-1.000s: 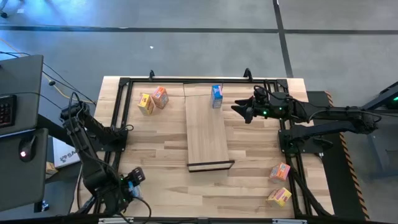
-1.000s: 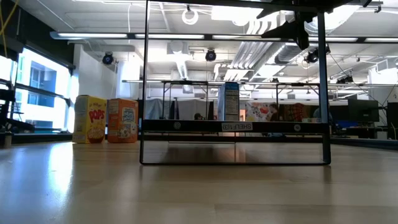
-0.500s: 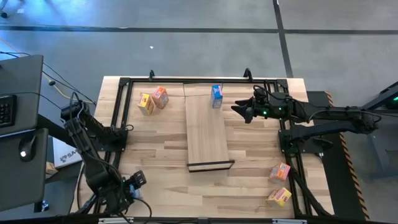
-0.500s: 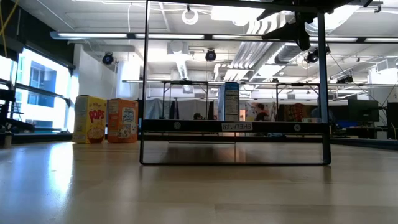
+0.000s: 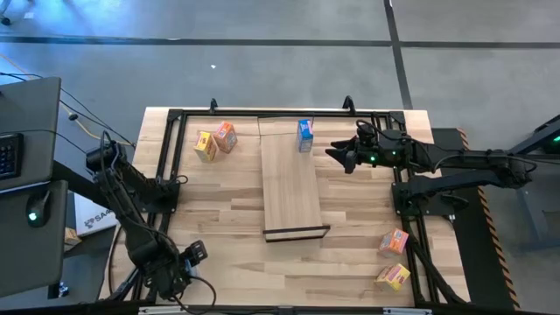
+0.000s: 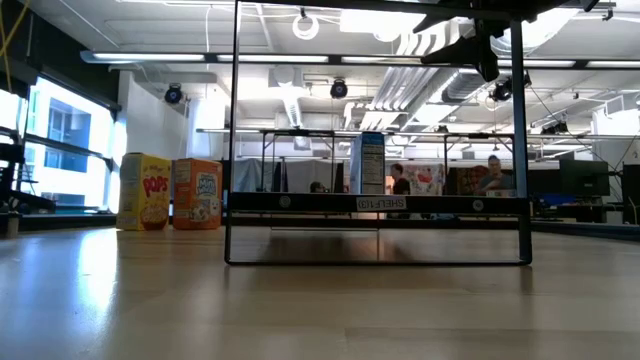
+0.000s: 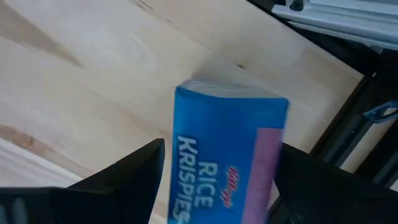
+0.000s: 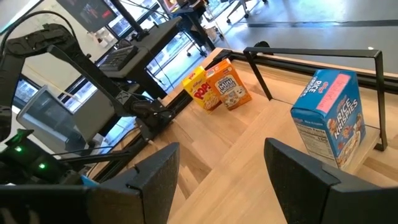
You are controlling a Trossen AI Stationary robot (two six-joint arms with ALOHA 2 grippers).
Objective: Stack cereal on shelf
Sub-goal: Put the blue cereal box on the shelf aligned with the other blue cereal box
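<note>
**One blue box on the shelf**

While the right gripper (image 5: 331,154) hovers with jaws apart just right of the shelf (image 5: 290,184), a blue box (image 5: 304,135) stands at the shelf's far end. The left gripper (image 7: 214,186), at the worktop's (image 5: 227,219) near-left corner, has its jaws open above another blue box (image 7: 227,155).

Both arms are matte black jointed links trailing thin black cables, the right gripper (image 5: 338,156) showing small green lights.
</note>
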